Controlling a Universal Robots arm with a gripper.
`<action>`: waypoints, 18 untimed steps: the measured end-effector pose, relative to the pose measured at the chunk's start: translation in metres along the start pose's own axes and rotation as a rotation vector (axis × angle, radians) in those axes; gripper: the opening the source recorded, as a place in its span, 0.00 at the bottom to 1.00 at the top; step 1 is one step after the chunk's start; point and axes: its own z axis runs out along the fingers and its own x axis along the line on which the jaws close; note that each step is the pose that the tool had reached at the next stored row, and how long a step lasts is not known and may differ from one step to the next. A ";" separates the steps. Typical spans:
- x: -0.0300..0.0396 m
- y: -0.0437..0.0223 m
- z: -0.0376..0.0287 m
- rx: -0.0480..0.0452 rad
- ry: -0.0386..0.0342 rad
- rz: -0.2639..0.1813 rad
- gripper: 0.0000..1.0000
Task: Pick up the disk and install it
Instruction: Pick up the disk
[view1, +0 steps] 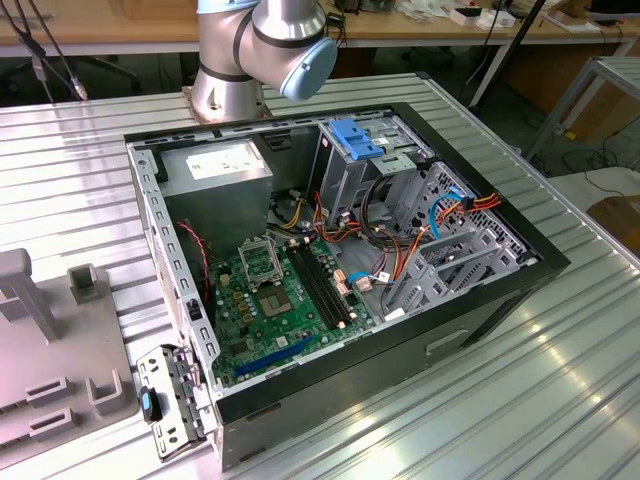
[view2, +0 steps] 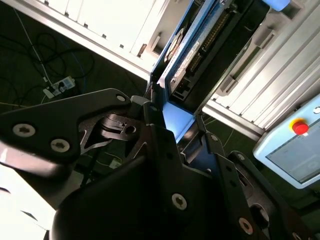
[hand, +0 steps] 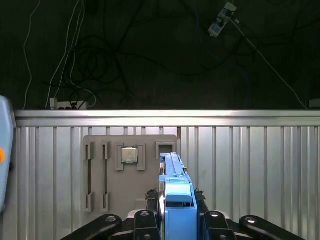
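We've got the disk (hand: 174, 182) standing on edge between the fingers (hand: 153, 206), with most of its length reaching out past the fingertips. The gripper (hand: 176, 207) is clamped narrow on it, apparently on the bright blue side rails, though the contact is half hidden. We judge this hold keeps the label face and connector end free. Beyond the fingertips lies a grey fixture tray (hand: 100, 170) holding a processor chip (hand: 129, 155). In the exterior view, the computer case (view1: 545, 262) lies open, its drive cage (view1: 355, 140) exposed.

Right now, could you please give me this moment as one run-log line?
gripper: shut on disk | disk: blue-railed, not yet installed | computer case: open
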 end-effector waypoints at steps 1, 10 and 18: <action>0.0000 0.0000 -0.0013 -0.0006 0.0000 0.000 0.37; -0.0002 -0.0003 -0.0147 -0.0067 0.0000 0.000 0.37; -0.0005 -0.0005 -0.0287 -0.0119 0.0001 0.000 0.37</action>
